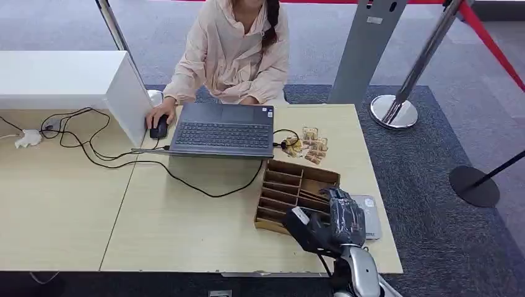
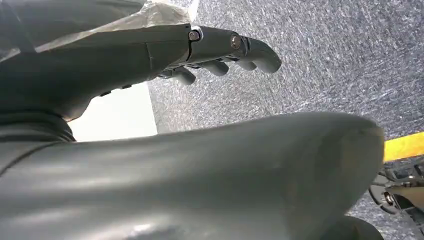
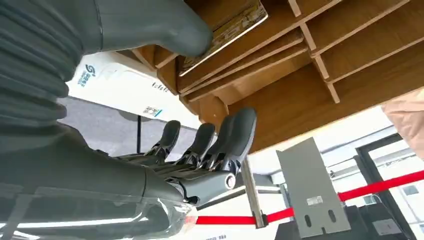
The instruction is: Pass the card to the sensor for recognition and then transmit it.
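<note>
light wood tabletop (image 1: pixel 186 229) over grey carpet, red barrier tape and chrome posts beyond. right hand (image 1: pixel 328 226) sits at the near right edge of the table, over the near end of a wooden slotted card rack (image 1: pixel 291 185). in the right wrist view the thumb (image 3: pixel 165 25) presses on a card (image 3: pixel 230 27) lying in a rack slot, while the dark fingers (image 3: pixel 220 140) are extended together outside the rack wall, apart from the card. so thumb contact, but cannot tell if it's a real grip. card looks tan/yellowish with dark print and a pale edge, thin, lying flat along the slot; print too small to read. just beside the hand on its outer side, a flat grey card reader (image 1: pixel 369 216) on the table. past the hand, a few loose cards (image 1: pixel 309 145) of similar colour lie near the rack's far end. further on, an open dark laptop (image 1: pixel 223 130) with black cables trailing across the table, and a person in a pale pink jacket (image 1: pixel 235 55) seated behind it, a hand on a black mouse (image 1: pixel 160 129). white box (image 1: pixel 68 80) far off to the inner side. left hand (image 2: pixel 220 50) hangs over carpet, fingers loosely curled, nothing in it.
</note>
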`<state>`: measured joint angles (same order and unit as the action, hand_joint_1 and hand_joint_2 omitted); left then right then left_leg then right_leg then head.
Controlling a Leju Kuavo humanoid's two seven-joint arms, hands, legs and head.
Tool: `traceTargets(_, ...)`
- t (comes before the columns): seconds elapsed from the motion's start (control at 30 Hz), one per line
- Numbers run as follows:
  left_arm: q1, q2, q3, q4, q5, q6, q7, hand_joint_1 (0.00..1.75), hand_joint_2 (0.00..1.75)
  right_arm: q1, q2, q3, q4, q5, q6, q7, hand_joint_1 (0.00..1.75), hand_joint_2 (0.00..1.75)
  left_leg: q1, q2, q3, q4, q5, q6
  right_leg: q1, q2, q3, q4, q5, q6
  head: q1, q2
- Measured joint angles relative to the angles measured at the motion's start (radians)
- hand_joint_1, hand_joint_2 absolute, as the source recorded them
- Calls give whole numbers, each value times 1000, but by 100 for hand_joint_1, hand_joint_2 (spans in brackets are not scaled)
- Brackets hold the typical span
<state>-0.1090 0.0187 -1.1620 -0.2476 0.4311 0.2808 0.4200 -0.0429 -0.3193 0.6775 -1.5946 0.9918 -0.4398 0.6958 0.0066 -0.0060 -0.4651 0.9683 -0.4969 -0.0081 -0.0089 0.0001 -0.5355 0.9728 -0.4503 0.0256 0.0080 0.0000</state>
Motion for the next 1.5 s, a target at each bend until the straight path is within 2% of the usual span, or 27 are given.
traceTargets(0.87, 0, 0, 0, 0, -2, -4, 7, 0, 0, -18, 9, 23, 0, -8, 11, 0, 72, 175, 0, 0, 0, 0, 0, 0, 0, 0, 0, 0, 0, 0, 0, 0)
traceTargets(1.5, 0, 0, 0, 0, -10, -4, 7, 0, 0, -36, 10, 53, 0, -32, 23, 0, 89, 175, 0, 0, 0, 0, 0, 0, 0, 0, 0, 0, 0, 0, 0, 0)
